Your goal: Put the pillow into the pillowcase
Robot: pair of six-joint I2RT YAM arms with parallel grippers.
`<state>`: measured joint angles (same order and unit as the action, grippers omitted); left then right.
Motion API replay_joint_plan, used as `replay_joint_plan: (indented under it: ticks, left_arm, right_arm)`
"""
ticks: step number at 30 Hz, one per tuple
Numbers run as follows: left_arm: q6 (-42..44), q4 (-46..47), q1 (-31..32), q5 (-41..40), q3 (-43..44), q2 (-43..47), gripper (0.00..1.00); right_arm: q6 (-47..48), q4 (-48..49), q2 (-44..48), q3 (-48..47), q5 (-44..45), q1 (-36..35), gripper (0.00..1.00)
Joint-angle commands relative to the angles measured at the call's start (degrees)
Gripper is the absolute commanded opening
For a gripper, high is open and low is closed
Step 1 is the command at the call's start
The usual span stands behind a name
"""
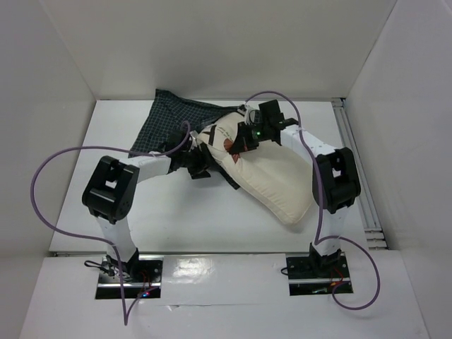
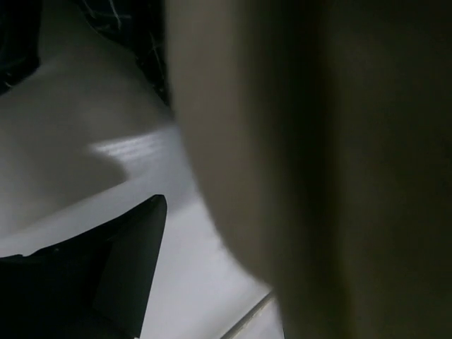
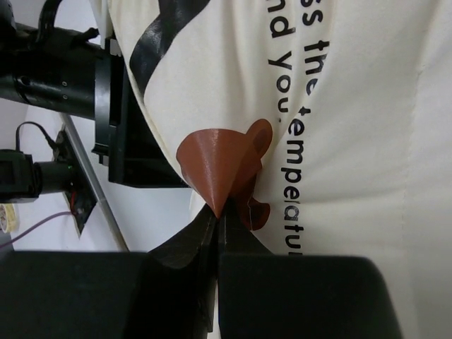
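The cream pillow (image 1: pixel 272 176) lies slantwise at mid-table, its far end by the navy checked pillowcase (image 1: pixel 173 116), which lies crumpled at the back left. My right gripper (image 1: pixel 244 141) is shut and pinches a fold of the pillow (image 3: pixel 339 106) at its brown bear print (image 3: pixel 219 159); the fingertips (image 3: pixel 217 212) meet there. My left gripper (image 1: pixel 203 166) is at the pillow's left edge. In the left wrist view the blurred pillow (image 2: pixel 318 141) fills the right side and hides one finger. The other finger (image 2: pixel 134 247) stands far off to the left. A bit of pillowcase (image 2: pixel 134 21) shows at the top.
White walls close in the table at the back and both sides. A metal rail (image 1: pixel 353 155) runs along the right edge. Purple cables loop off both arms. The left arm's black wrist (image 3: pixel 56 78) shows beside the pillow in the right wrist view.
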<state>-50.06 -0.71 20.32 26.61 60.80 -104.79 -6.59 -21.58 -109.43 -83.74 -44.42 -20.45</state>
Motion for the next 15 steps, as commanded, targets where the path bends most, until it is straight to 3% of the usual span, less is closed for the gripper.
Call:
replay_joint_plan:
  ticks: [1,5,7,15]
  left_arm:
    - [-3.80,5.70,0.87,-4.81,1.52,-2.87,0.71]
    - [-6.19,7.48,2.27,-10.34,-0.67,-2.87,0.74]
    - [-6.19,5.38,3.68,-14.73,0.37,-4.18,0.71]
    - [-9.17,-1.99,8.94,-21.41,9.23,-11.12,0.68]
  right_arm:
    - [-2.46,3.13,1.41,-3.62,-8.57,0.06,0.00]
    - [-3.52,3.65,1.94,-3.62,-9.10,0.67,0.00]
    - [-5.00,4.88,2.55,-3.09,-10.15,1.28,0.00]
    - [-10.11,11.64,3.61,-0.81,-15.07,2.43,0.00]
